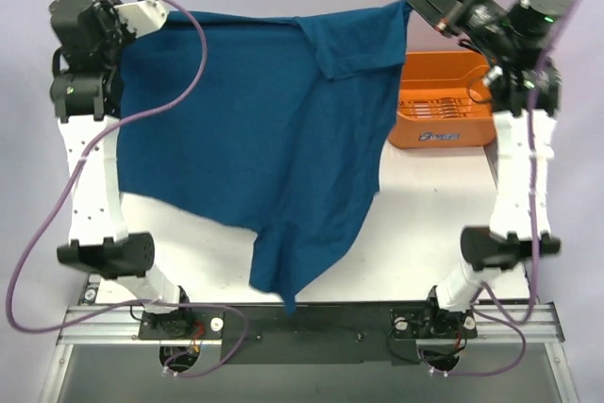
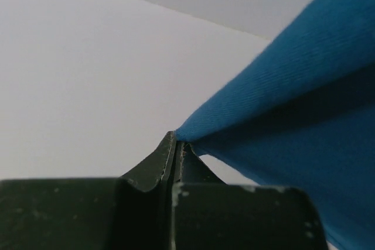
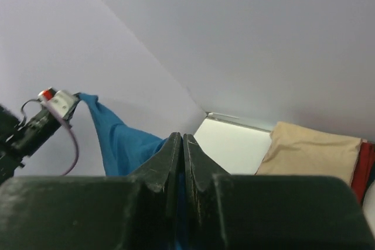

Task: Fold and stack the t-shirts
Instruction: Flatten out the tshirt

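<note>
Nearest, well left of the orange tub [image 1: 444,106]: lowest tail of the dark blue t-shirt [image 1: 274,139], drooping over the near edge of the table [image 1: 434,224]. Farther back, lifted and stretched wide, its right top corner just left of the tub. Pinched tight there by the right gripper [image 3: 182,140], and clamped likewise at the far-left corner by the left gripper [image 2: 177,140]. Beyond, a folded beige t-shirt [image 3: 310,150] touching a red t-shirt [image 3: 364,168]; cannot tell where these lie from the tub.

t-shirt [image 1: 264,129] spans left arm [image 1: 90,172] to right arm [image 1: 517,172] | tub [image 1: 444,106] right (on table [image 1: 434,214])
</note>
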Controlling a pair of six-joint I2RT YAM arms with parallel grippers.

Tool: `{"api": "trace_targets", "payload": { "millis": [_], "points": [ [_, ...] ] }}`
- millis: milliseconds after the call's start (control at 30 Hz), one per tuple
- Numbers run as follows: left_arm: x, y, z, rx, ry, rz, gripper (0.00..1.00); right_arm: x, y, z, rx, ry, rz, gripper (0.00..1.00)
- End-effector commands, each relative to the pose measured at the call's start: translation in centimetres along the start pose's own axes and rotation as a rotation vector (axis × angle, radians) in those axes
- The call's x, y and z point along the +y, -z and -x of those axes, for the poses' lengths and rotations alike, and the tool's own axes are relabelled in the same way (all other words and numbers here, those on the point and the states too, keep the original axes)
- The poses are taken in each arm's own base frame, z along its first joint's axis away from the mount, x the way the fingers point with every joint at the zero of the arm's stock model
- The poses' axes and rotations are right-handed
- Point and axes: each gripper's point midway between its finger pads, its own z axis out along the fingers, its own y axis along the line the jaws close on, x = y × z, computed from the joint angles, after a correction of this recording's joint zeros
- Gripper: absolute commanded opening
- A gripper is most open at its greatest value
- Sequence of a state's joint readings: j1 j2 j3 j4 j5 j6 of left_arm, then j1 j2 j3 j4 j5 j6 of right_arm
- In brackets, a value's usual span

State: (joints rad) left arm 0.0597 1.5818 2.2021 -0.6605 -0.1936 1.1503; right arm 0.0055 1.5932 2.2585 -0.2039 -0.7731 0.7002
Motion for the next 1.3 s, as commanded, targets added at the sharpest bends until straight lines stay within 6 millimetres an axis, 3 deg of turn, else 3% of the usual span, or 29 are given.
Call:
{"api": "trace_targets", "payload": {
  "millis": [0,33,133,200,333,400,467,533,567,600,633,667,700,733,767,800,833,867,900,933,967,1000,1033,1067,1100,1133,1167,1233,1267],
  "points": [
    [4.6,-2.0,3.4,-0.096,0.141,0.186,0.0,0.7,-4.7,5.9,-0.256,0.062,0.069,0.0],
    [7.5,-1.1,5.2,-0.177,0.188,0.275,0.0,-1.3,-6.9,5.5,-0.263,0.021,0.062,0.0],
    [11.5,0.1,8.2,-0.344,0.327,0.429,0.0,-0.9,-6.4,10.6,-0.483,-0.009,0.073,0.0],
    [13.8,1.0,9.4,-0.411,0.336,0.531,0.0,-0.4,-4.9,13.2,-0.613,0.065,0.031,0.0],
    [18.6,3.9,10.1,-0.506,0.345,0.743,0.0,4.4,0.1,18.3,-0.843,0.308,0.038,0.0],
    [19.3,4.6,10.3,-0.527,0.344,0.773,0.0,6.3,2.4,19.6,-0.903,0.439,0.031,0.0],
    [18.1,4.0,10.5,-0.518,0.318,0.706,0.0,5.4,2.1,18.9,-0.84,0.492,0.023,0.0],
    [13.6,0.5,9.9,-0.473,0.281,0.569,0.0,4.0,0.5,16.1,-0.7,0.489,0.039,0.0],
    [14.0,2.1,9.8,-0.474,0.255,0.578,0.0,1.9,-1.4,13.5,-0.593,0.479,0.045,0.0],
    [10.7,-0.4,9.1,-0.444,0.229,0.503,0.0,1.4,-1.7,12.2,-0.535,0.463,0.048,0.0],
    [10.7,0.5,8.8,-0.439,0.21,0.506,0.0,-0.8,-3.0,9.6,-0.444,0.433,0.046,0.0],
    [7.4,-1.6,7.9,-0.401,0.186,0.429,0.0,-1.2,-3.1,8.2,-0.386,0.42,0.048,0.0],
    [6.6,-1.3,7.3,-0.385,0.16,0.413,0.0,-3.8,-4.0,5.2,-0.29,0.385,0.03,0.0],
    [3.5,-2.6,6.3,-0.352,0.138,0.344,0.0,-6.0,-4.0,1.8,-0.183,0.368,0.001,0.0],
    [2.6,-2.1,5.5,-0.335,0.108,0.328,0.0,-6.9,-3.8,-0.1,-0.126,0.389,-0.004,0.0],
    [-1.3,-3.2,4.0,-0.302,0.083,0.253,0.0,-8.6,-2.7,-4.1,-0.02,0.331,-0.031,0.0],
    [-1.3,-1.6,3.7,-0.312,0.069,0.246,0.0,-8.9,-2.2,-6.2,0.029,0.331,-0.032,0.0],
    [-6.2,-2.4,2.0,-0.267,0.029,0.123,0.0,-9.5,-0.2,-10.4,0.116,0.286,-0.035,0.0],
    [-6.1,-0.4,1.8,-0.278,0.017,0.111,0.0,-9.3,1.0,-12.8,0.164,0.298,-0.029,0.0],
    [-11.5,-0.2,0.1,-0.241,-0.022,-0.064,0.0,-9.3,3.5,-16.3,0.246,0.262,-0.044,0.0],
    [-13.8,2.3,-0.7,-0.234,-0.034,-0.186,0.0,-8.6,4.7,-18.1,0.284,0.296,-0.027,0.0],
    [-16.7,3.4,-1.7,-0.22,-0.047,-0.283,0.0,-8.5,7.9,-22.0,0.386,0.237,-0.059,0.0],
    [-19.7,6.3,-2.8,-0.204,-0.062,-0.427,0.0,-6.9,9.6,-23.0,0.398,0.251,-0.043,0.0],
    [-22.7,7.9,-3.9,-0.184,-0.082,-0.524,0.0,-8.1,11.9,-27.1,0.492,0.177,-0.085,0.0],
    [-25.8,10.5,-5.7,-0.135,-0.093,-0.651,0.0,-6.8,13.5,-28.2,0.498,0.164,-0.08,0.0],
    [-28.9,12.5,-6.5,-0.127,-0.112,-0.748,0.0,-8.6,15.6,-32.3,0.59,0.088,-0.152,0.0],
    [-32.6,15.1,-8.6,-0.071,-0.127,-0.892,0.0,-7.9,17.2,-33.7,0.614,0.041,-0.168,0.0],
    [-37.2,19.0,-11.1,-0.024,-0.155,-1.053,0.0,-8.7,19.9,-37.9,0.674,-0.069,-0.235,0.0],
    [-38.0,20.1,-11.3,-0.026,-0.164,-1.071,0.0,-9.5,21.5,-40.7,0.726,-0.128,-0.276,0.0]
  ]
}}
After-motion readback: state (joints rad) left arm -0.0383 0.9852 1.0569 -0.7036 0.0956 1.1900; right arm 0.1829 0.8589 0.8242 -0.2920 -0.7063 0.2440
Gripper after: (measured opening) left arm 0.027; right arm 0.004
